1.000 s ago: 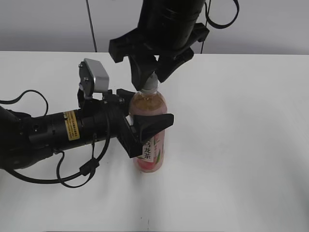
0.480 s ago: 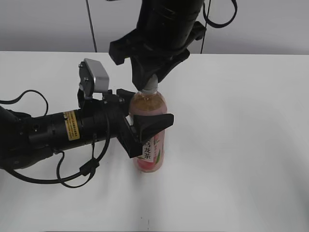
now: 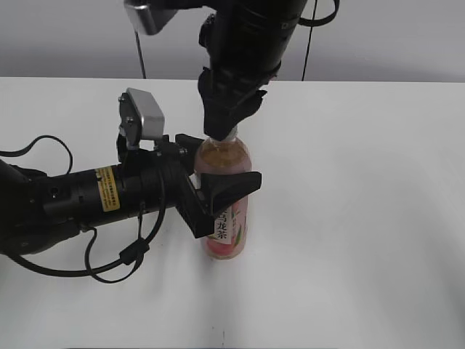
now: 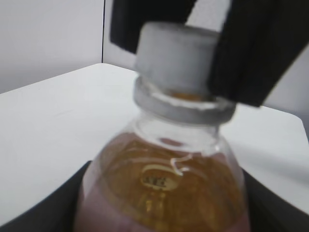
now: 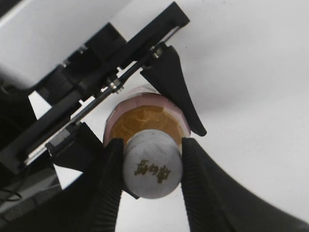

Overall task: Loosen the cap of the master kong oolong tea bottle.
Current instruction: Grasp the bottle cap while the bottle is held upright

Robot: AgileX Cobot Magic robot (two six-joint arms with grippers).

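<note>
The left gripper [image 3: 218, 196] is clamped around the body of the bottle [image 3: 227, 218], which stands upright on the white table [image 3: 363, 218]. Above, the right gripper [image 5: 150, 166] pinches the white cap [image 5: 152, 166] between its 2 fingers [image 5: 108, 179].

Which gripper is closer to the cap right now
Right. The right gripper is clamped on the cap from above; the left gripper grips the master kong oolong tea bottle lower, around its body.
</note>
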